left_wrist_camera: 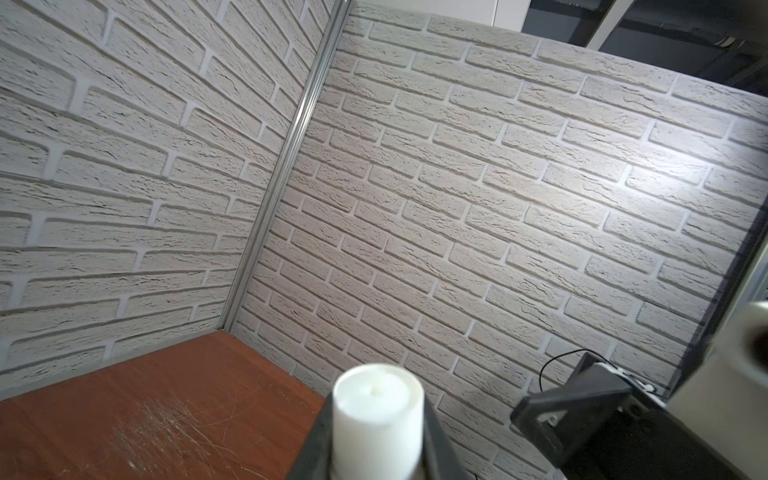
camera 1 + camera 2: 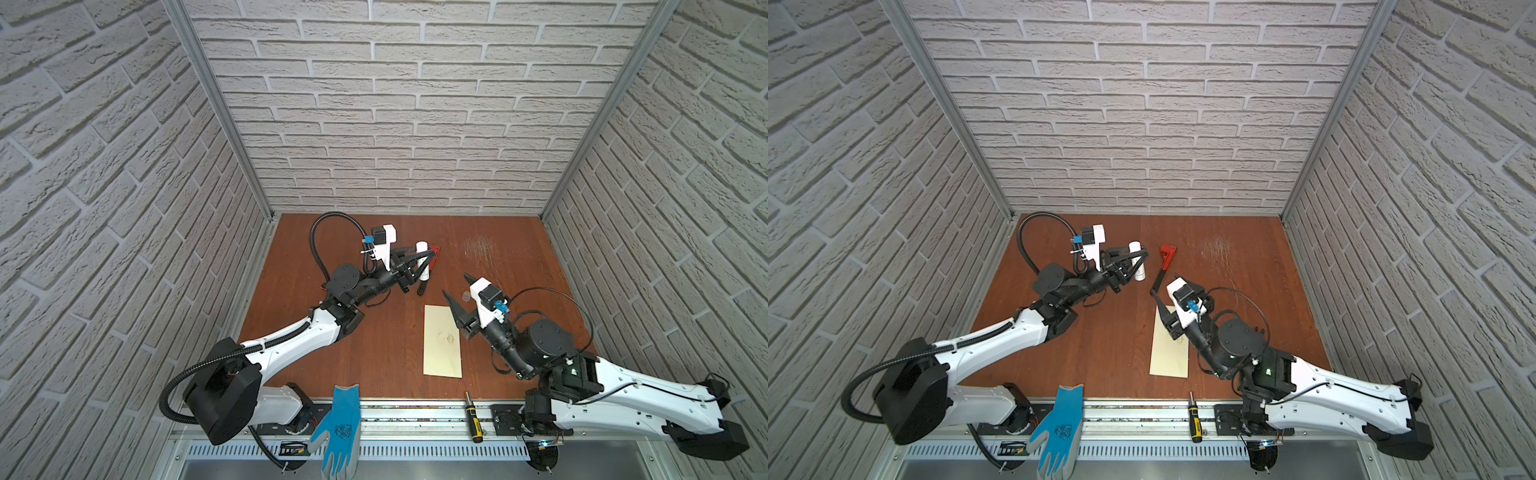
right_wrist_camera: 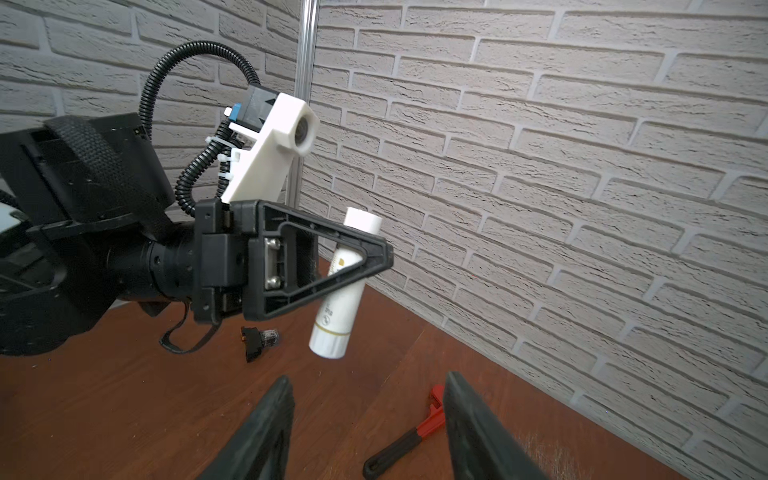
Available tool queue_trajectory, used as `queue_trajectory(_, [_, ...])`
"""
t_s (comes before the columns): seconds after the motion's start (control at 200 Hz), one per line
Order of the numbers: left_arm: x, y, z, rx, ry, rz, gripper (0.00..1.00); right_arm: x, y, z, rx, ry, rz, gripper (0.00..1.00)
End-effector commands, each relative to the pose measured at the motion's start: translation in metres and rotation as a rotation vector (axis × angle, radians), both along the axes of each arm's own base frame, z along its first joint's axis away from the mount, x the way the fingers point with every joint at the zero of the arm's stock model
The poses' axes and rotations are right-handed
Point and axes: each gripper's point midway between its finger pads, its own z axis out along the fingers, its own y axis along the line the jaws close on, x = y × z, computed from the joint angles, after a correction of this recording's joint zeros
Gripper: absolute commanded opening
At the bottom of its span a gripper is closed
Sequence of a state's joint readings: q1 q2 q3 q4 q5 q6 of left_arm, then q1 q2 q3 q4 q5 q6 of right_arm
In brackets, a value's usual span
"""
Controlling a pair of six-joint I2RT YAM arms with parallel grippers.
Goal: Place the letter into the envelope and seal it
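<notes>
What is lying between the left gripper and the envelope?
A wrench, flat on the table, its black handle pointing toward the envelope. Both top views show it.

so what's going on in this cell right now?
Left gripper has its jaws shut on a glue stick, held up off the table. Right gripper hovers with jaws open over the far end of the envelope, which lies flat. No letter in view. A wrench lies beyond it.
</notes>
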State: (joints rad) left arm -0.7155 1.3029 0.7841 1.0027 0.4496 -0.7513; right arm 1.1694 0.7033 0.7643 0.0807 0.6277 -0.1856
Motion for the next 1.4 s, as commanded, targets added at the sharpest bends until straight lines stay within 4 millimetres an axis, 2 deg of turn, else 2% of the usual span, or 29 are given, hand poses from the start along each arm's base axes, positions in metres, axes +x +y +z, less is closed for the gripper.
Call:
queue_trajectory(0.0, [-0.025,0.013,0.035,-0.087,-0.085,-0.114,0.00,-0.012,0.006,-0.010,0.026,0.054,0.157,0.59])
queue_trajectory(0.125, [-0.030,0.016,0.041,-0.126,-0.077,-0.203,0.00,-0.013,0.011,-0.017,0.052,0.115,0.235,0.61])
queue_trajectory(0.335, [-0.037,0.013,0.044,-0.177,-0.063,-0.307,0.00,-0.010,0.035,-0.023,0.108,0.163,0.342,0.64])
queue_trajectory(0.59, [-0.046,0.010,0.042,-0.161,-0.074,-0.339,0.00,0.013,0.054,-0.026,0.206,0.216,0.392,0.66])
queue_trajectory(0.795, [-0.050,0.007,0.040,-0.155,-0.075,-0.353,0.00,0.022,0.065,-0.019,0.263,0.236,0.449,0.64])
queue_trajectory(0.94, [-0.049,0.006,0.038,-0.154,-0.069,-0.352,0.00,0.023,0.074,-0.016,0.273,0.247,0.487,0.58])
queue_trajectory(1.11, [-0.048,0.005,0.037,-0.151,-0.064,-0.355,0.00,0.025,0.076,-0.013,0.277,0.248,0.494,0.52])
queue_trajectory(1.395, [-0.048,0.003,0.035,-0.147,-0.059,-0.363,0.00,0.026,0.072,-0.008,0.292,0.235,0.483,0.53])
